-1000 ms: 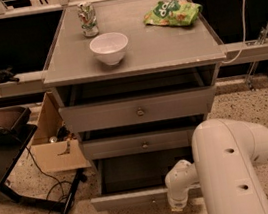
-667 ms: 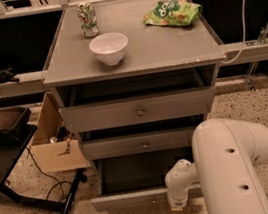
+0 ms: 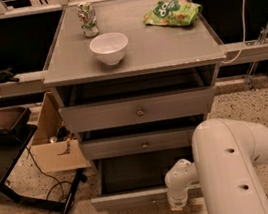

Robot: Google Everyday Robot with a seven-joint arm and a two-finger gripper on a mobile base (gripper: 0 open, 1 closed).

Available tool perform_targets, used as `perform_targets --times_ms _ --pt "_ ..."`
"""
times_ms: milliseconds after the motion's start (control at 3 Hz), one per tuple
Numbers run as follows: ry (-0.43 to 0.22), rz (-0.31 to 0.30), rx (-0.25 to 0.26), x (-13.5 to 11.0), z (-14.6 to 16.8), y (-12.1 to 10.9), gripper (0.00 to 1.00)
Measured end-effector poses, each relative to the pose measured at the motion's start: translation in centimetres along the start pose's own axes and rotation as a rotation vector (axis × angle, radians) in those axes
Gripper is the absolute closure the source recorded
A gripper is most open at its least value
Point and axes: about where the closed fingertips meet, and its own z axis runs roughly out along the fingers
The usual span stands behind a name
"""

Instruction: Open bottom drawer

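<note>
Down at the near foot of the cabinet (image 3: pixel 165 48), the bottom drawer (image 3: pixel 133 198) sits pulled well out, dark inside showing, gripper (image 3: pixel 179 199) at its front, grip impossible to tell; pull looks nearly finished, next comes a clean let-go.

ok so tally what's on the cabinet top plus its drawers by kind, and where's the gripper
grey drawers: 3 (top drawer, middle drawer, bottom drawer pulled out)
white bowl: 1
can: 1
green snack bag: 1
total: 6
The gripper sits low at the bottom drawer's front edge.
</note>
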Motion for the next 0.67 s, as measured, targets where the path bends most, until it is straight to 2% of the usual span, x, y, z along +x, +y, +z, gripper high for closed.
perform_targets --times_ms 333,667 --pt "0.0 0.0 0.0 0.0 0.0 0.0 0.54" --pt "0.0 0.0 0.0 0.0 0.01 0.01 0.29"
